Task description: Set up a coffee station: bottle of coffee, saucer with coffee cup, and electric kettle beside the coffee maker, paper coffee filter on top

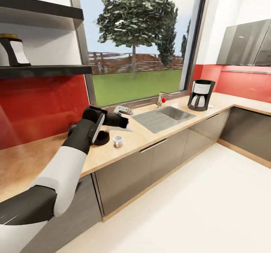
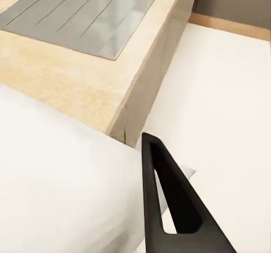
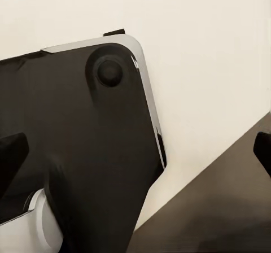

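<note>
While the filter step is in hand, the left end effector (image 1: pixel 123 114) appears clenched on the paper coffee filter (image 2: pixel 56 179), a white sheet lying against its finger (image 2: pixel 169 208). The coffee maker (image 1: pixel 200 95) stands well beyond it, past the sink (image 1: pixel 165 116) on the bench (image 1: pixel 37 159); the coffee cup (image 1: pixel 117 140) sits just below it. Next move calls for travel along the bench, then placement on the machine's top. The right end effector (image 3: pixel 135 151) hangs released.

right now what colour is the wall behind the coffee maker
Red, clearest in the head view, behind the coffee maker.
</note>
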You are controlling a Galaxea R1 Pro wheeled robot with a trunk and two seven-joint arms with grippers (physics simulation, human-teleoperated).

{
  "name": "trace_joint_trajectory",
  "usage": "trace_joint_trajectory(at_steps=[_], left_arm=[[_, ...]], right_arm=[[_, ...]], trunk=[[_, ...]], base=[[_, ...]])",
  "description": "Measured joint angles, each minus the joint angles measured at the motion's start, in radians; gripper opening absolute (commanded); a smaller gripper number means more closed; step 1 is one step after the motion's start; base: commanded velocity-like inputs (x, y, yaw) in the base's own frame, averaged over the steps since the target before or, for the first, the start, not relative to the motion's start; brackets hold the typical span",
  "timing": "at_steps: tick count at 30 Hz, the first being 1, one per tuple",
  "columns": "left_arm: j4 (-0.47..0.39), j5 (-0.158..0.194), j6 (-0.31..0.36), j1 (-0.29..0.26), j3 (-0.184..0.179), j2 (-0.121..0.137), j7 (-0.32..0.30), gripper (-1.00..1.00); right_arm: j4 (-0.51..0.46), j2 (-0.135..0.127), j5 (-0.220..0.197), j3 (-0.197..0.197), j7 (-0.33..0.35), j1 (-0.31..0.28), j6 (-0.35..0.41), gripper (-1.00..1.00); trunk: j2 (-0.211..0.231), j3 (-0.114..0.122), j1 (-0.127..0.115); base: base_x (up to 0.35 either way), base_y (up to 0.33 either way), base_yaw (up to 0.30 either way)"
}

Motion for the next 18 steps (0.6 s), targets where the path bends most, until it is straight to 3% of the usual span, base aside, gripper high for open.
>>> trace_joint_trajectory(at_steps=[2, 5, 18], left_arm=[[0.004, -0.041, 0.001, 0.000, -0.001, 0.000, -0.003, -1.00], [0.004, -0.062, 0.000, 0.000, -0.001, 0.000, -0.006, -1.00], [-0.008, -0.071, -0.006, 0.016, 0.001, 0.002, -0.009, -1.00]], right_arm=[[0.000, 0.000, 0.000, 0.000, 0.000, 0.000, 0.000, 1.00], [-0.001, 0.000, 0.000, 0.000, 0.000, 0.000, -0.001, 1.00], [0.000, 0.000, 0.000, 0.000, -0.001, 0.000, -0.001, 1.00]], trunk=[[0.000, 0.000, 0.000], [0.000, 0.000, 0.000], [0.000, 0.000, 0.000]], base=[[0.000, 0.000, -0.267], [0.000, 0.000, -0.267], [0.026, 0.000, -0.267]])
